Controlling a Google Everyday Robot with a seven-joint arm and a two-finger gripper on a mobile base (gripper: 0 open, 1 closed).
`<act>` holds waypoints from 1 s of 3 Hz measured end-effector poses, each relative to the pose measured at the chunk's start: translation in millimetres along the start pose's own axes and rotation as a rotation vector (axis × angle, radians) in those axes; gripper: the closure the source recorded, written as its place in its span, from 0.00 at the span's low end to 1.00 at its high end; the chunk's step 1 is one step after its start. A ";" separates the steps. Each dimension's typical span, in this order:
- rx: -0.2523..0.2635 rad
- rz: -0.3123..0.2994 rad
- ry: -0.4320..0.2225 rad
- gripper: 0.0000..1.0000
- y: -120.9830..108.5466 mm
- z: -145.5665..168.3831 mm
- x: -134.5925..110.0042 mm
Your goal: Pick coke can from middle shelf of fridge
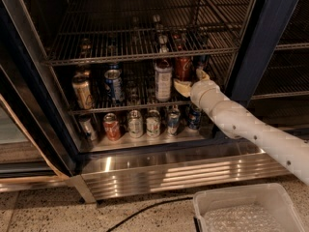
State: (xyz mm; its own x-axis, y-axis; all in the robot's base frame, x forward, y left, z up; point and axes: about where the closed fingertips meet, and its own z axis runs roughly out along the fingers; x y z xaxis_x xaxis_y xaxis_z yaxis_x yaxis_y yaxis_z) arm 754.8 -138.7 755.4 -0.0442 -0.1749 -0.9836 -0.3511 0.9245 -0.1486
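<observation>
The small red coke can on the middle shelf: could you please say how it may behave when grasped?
On thin bars of the dark wire middle shelf, the upright small red coke can may tip if nudged. Its smooth metal wall looks slippery. The cream tool sits beside it.

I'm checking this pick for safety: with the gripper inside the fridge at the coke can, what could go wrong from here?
1. The gripper is at the coke can, and the white-labelled bottle stands right beside it on the middle shelf; a sideways nudge could tip it.
2. If the can slips, it could drop onto the lower cans on the floor below.
3. The upper rack sits close above, so lifting high may snag.
</observation>
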 end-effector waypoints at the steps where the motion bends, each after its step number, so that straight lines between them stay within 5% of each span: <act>1: 0.002 -0.008 -0.007 0.40 2.1 10.8 -2.2; 3: 0.021 -0.019 -0.019 0.44 -2.4 27.7 -5.3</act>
State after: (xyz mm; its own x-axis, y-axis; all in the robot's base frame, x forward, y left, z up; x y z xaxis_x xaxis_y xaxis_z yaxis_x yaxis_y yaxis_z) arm 781.8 -130.6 758.1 -0.0202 -0.1865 -0.9822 -0.3319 0.9280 -0.1694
